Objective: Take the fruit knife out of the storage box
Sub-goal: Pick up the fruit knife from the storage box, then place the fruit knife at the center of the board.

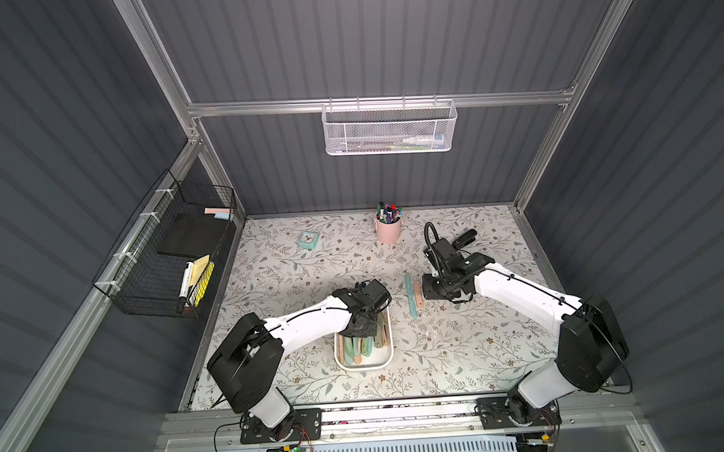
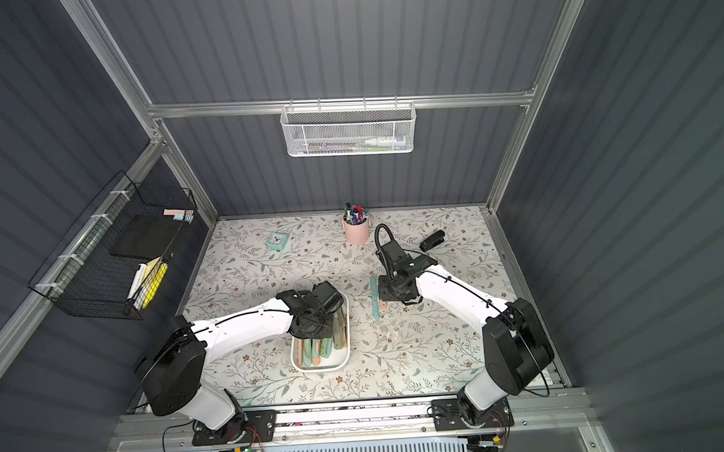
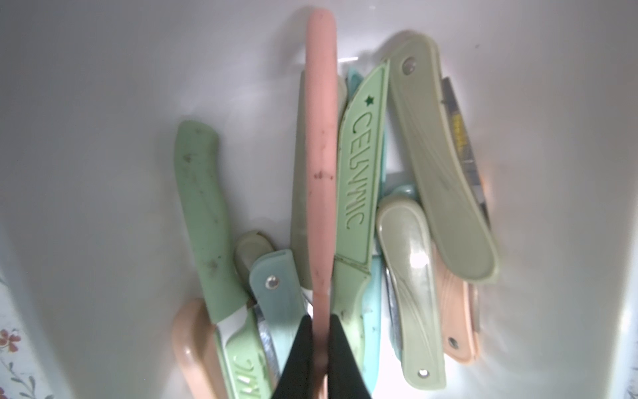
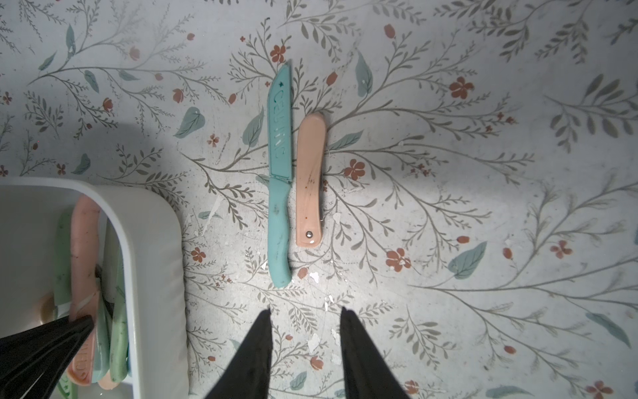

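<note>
The white storage box sits on the floral table near the front, and several sheathed and folding fruit knives lie in it. My left gripper reaches down into the box and is shut on a long pink fruit knife, one black finger on each side of it. In the right wrist view the same pink knife shows inside the box rim. My right gripper hangs open over the table with nothing in it, close to a teal knife and a peach folding knife.
The teal knife and peach knife lie side by side, right of the box. A pink pen cup, teal clock and black stapler stand further back. A white mesh basket and a black wire basket hang on the walls.
</note>
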Available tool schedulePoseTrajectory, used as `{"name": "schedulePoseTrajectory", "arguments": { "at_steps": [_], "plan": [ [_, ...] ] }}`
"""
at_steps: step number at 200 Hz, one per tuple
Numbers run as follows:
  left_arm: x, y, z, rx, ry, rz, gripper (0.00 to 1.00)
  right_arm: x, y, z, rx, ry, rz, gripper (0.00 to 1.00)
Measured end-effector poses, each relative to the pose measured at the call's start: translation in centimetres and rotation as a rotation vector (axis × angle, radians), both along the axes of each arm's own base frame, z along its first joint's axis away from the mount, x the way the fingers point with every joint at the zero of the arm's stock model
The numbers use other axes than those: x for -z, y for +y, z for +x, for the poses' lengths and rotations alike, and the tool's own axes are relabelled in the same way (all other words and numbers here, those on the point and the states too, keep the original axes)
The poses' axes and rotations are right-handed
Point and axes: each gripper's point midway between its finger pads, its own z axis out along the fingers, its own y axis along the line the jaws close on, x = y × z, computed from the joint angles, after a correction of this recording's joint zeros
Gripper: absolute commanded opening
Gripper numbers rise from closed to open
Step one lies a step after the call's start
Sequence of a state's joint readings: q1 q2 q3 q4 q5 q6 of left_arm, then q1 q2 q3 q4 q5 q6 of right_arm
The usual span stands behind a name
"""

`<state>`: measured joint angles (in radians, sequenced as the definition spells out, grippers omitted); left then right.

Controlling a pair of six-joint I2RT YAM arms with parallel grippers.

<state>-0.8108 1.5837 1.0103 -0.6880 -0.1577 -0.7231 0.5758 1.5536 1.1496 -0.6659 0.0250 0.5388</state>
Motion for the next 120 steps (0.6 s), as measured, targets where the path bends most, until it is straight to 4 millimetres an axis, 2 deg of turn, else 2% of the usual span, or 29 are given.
{"name": "schedulePoseTrajectory", "arguments": {
  "at_steps": [20,38,79,98,120],
  "plan": [
    [-1.4,-0.1,-0.1,0.012,-0.021,-0.029,0.11,0.1,0.0,0.0,0.000,0.003,-0.002,0.37],
    [-2.9,-0.4,-0.2,0.038,-0.045,-0.070,0.07,0.3,0.1,0.0,-0.001,0.006,-0.002,0.36],
    [-7.2,-0.4,-0.1,0.104,-0.123,-0.187,0.07,0.3,0.2,0.1,-0.003,0.005,0.003,0.37],
    [-8.4,1.1,0.9,0.063,-0.137,-0.272,0.07,0.4,0.4,0.2,-0.006,0.008,0.008,0.37],
    [-8.5,4.7,1.8,-0.033,-0.142,-0.321,0.08,0.7,0.5,0.1,-0.009,0.017,0.009,0.36]
  ]
}}
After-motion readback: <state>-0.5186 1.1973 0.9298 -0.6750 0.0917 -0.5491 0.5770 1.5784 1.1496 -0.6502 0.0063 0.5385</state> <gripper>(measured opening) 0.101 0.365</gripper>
